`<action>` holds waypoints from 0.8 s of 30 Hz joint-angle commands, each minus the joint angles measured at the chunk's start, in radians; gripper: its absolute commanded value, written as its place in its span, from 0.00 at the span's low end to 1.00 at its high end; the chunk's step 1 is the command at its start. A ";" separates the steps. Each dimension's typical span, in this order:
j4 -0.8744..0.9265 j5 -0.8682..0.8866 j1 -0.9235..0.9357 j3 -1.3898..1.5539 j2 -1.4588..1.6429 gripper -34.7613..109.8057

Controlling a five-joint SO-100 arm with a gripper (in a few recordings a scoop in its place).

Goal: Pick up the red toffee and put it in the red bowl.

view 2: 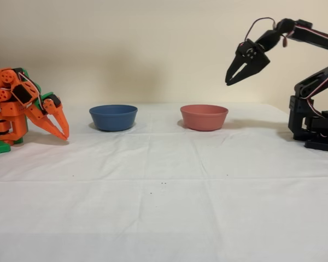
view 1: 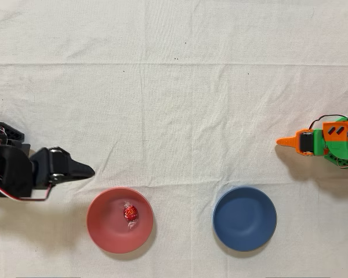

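1. Claw (view 2: pixel 230 79): the black arm's claw hung in the air in the fixed view, well above the cloth (view 2: pixel 164 207), tips pointing down and toward the bowls. Its two fingers were closed at the tips, and nothing was held between them.

2. Toffee (view 1: pixel 130 214): in the overhead view the toffee lay inside the red bowl (view 1: pixel 104 231), near the middle of the floor, below and to the right of the claw's tip (view 1: pixel 88 171). It was clear of the claw, not touching it. In the fixed view the bowl's wall hid it.

3. Red bowl, fixed view (view 2: pixel 204 118): it stood on the cloth below the claw and somewhat to its left, apart from it.

4. Blue bowl (view 1: pixel 245 218): it stood farther from the claw than the red bowl, on the same row, and held nothing that could be seen from above.

5. Idle orange arm (view 2: pixel 27 109): it rested at the far side of the cloth from the claw, tips down near the cloth.

6. Progress, as a judgement: the placing looked done, since the toffee sat in the red bowl and the claw was free of it. What seemed left was only for the arm to draw back to rest; no further handling of the toffee appeared needed.
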 commanded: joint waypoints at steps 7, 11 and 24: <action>-0.034 0.014 -0.009 0.189 0.293 0.25; -0.072 0.063 -0.020 0.282 0.371 0.25; -0.149 0.258 -0.147 0.568 0.624 0.25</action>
